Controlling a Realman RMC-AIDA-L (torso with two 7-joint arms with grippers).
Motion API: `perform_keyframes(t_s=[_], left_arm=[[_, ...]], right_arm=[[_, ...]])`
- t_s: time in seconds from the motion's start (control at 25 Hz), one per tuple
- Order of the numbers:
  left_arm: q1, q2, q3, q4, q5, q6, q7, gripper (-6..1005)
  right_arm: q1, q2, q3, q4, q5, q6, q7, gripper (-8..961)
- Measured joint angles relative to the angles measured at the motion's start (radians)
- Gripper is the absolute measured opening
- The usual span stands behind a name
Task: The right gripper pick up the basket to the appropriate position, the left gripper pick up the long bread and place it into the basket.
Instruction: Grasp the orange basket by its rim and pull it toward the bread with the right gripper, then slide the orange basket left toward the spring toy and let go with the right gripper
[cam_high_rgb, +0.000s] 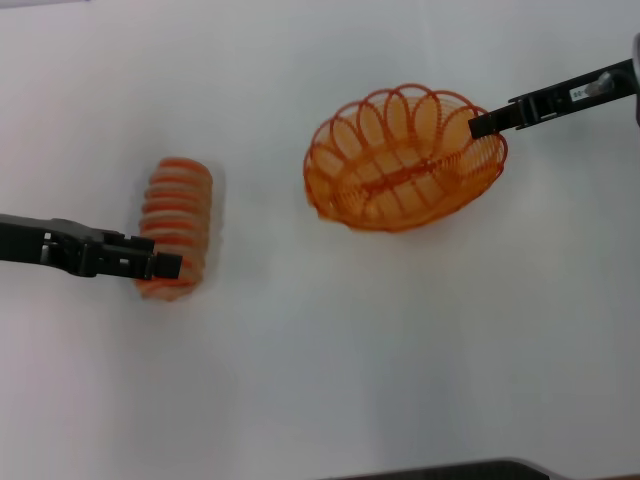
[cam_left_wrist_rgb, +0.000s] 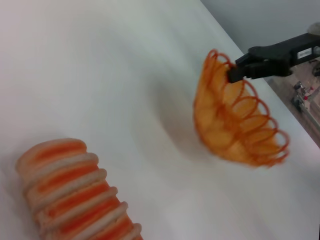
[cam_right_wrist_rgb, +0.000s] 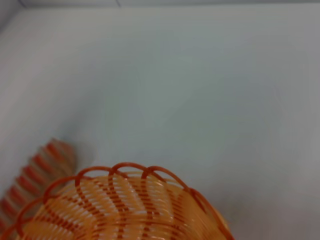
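I'm watching the right gripper (cam_high_rgb: 478, 124) pinching the looped rim of the basket (cam_high_rgb: 400, 165), which is tilting with its far side raised off the white table (cam_high_rgb: 400, 350). Well left of the basket, the long bread (cam_high_rgb: 178, 225) is lying flat on the table. The left gripper (cam_high_rgb: 170, 265) is sitting over the bread's near end; I cannot tell how its fingers stand.
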Motion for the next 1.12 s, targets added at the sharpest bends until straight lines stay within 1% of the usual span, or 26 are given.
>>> perform_keyframes(t_s=[0.12,0.32,0.56,0.84,1.0,1.12], left_arm=[[0.001,0.0,-0.002,0.004,0.0,-0.002,0.001,781],[-0.005,0.0,-0.004,0.007,0.0,-0.014,0.004,782],[-0.011,0.001,0.0,0.008,-0.002,-0.027,0.005,782],[-0.012,0.002,0.0,0.008,-0.002,-0.029,0.006,782],[-0.008,0.002,0.0,0.008,-0.002,-0.028,0.006,782],[-0.004,0.002,-0.001,0.008,-0.001,-0.028,0.007,781]], right_arm=[[-0.021,-0.003,0.02,0.007,0.043,-0.015,0.027,84],[-0.039,-0.002,0.055,0.072,0.059,0.043,0.079,84],[-0.04,0.014,0.06,0.119,0.058,0.089,0.09,85],[-0.04,0.035,0.062,0.129,0.063,0.123,0.083,210],[-0.046,0.034,0.063,0.119,0.081,0.099,0.078,281],[-0.07,0.023,0.066,0.087,0.115,0.087,0.075,405]])
